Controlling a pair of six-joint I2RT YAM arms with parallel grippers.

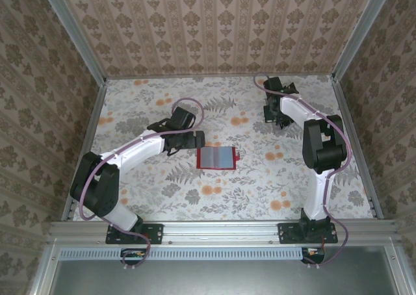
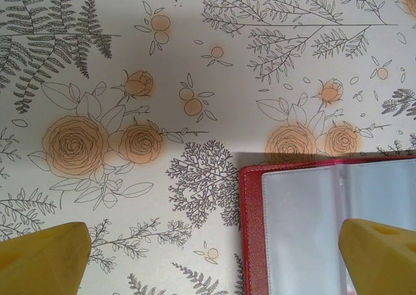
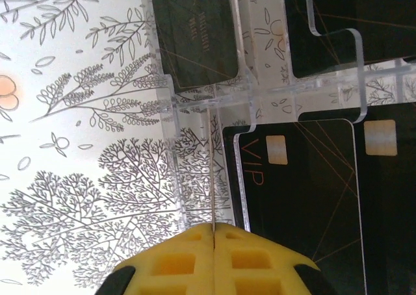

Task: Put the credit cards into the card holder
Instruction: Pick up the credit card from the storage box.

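Floral-printed tabletop (image 1: 162,178), enclosed by patterned wall panels (image 1: 214,22), is carrying both arms.

Right gripper (image 3: 214,230): the yellow pads are pressing fully together. A thin card (image 3: 210,171), seen edge-on as a dark line, is rising from the seam between them, so the jaws are clamping it. Just beyond it, the credit cards (image 3: 305,204), black with gold chips and "VIP" lettering, are lying flat in the compartments of a clear acrylic rack (image 3: 260,97). From above, this gripper (image 1: 276,116) is hanging over the far right of the table, well apart from the card holder (image 1: 216,157).

Left gripper (image 2: 211,233): the jaws are standing wide apart and holding nothing. One yellow finger is hovering over bare table. The other is overlapping the holder's transparent pocket (image 2: 305,223), though contact cannot be judged.

The holder is lying open and flat near the table's centre, its red border framing greyish pockets and a small tab projecting from its right edge. The left gripper (image 1: 197,139) is sitting just beside its upper-left corner.
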